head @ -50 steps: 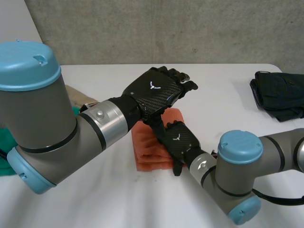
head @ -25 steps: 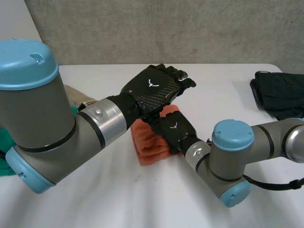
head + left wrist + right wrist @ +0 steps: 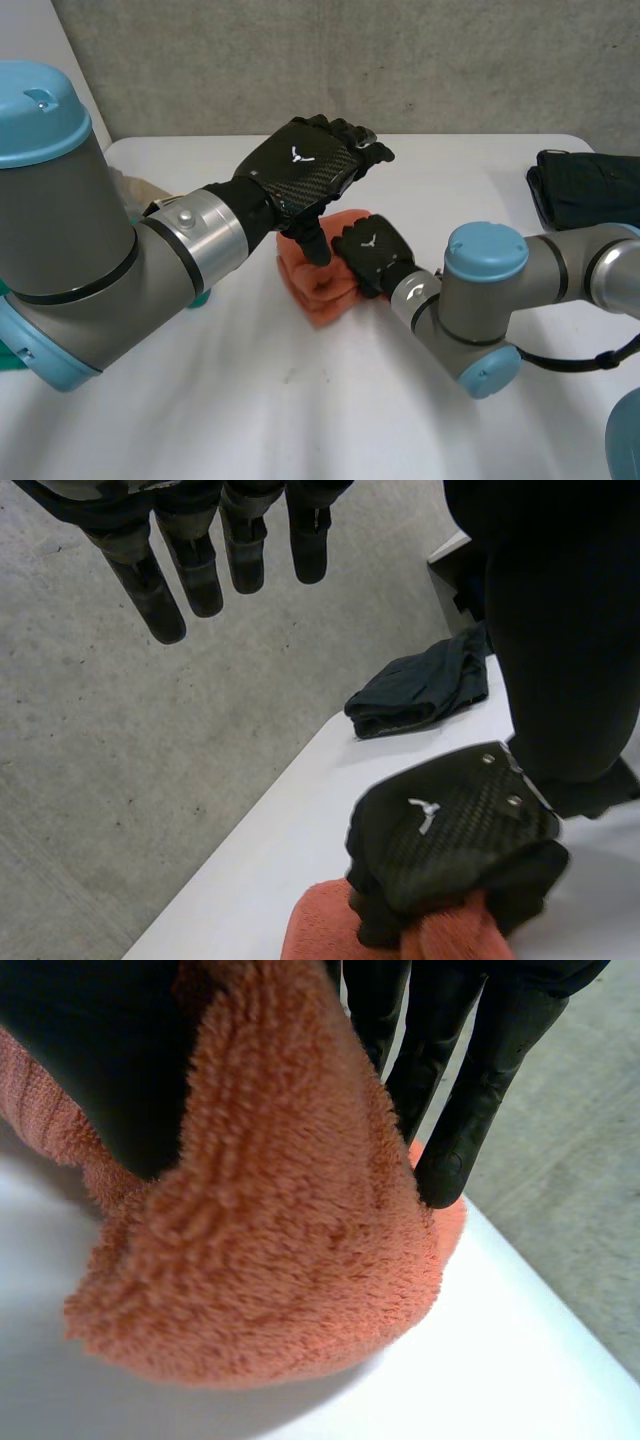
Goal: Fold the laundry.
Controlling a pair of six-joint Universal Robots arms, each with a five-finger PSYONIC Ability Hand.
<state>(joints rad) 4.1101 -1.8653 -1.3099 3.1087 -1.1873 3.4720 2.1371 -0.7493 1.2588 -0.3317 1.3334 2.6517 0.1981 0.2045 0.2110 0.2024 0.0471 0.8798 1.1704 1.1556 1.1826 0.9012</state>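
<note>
Near the middle of the white table (image 3: 300, 420), in the head view, an orange towel (image 3: 318, 288) is bunched into a thick wad, its edge on the right arm's side clasped by the right hand (image 3: 368, 250). The left hand (image 3: 305, 170) is held above the towel, fingers (image 3: 360, 140) straight and spread, nothing grasped. A dark folded garment (image 3: 590, 195) lies well apart from the towel. The towel is judged to be in hand; next, it would need to be lifted off the table and carried toward the dark garment. From the left wrist view, the right hand's carbon-weave back is shown closed over the towel. From the right wrist view, plush looped pile is pinched between thumb and fingers (image 3: 480, 1090), a rounded lobe hanging free.
</note>
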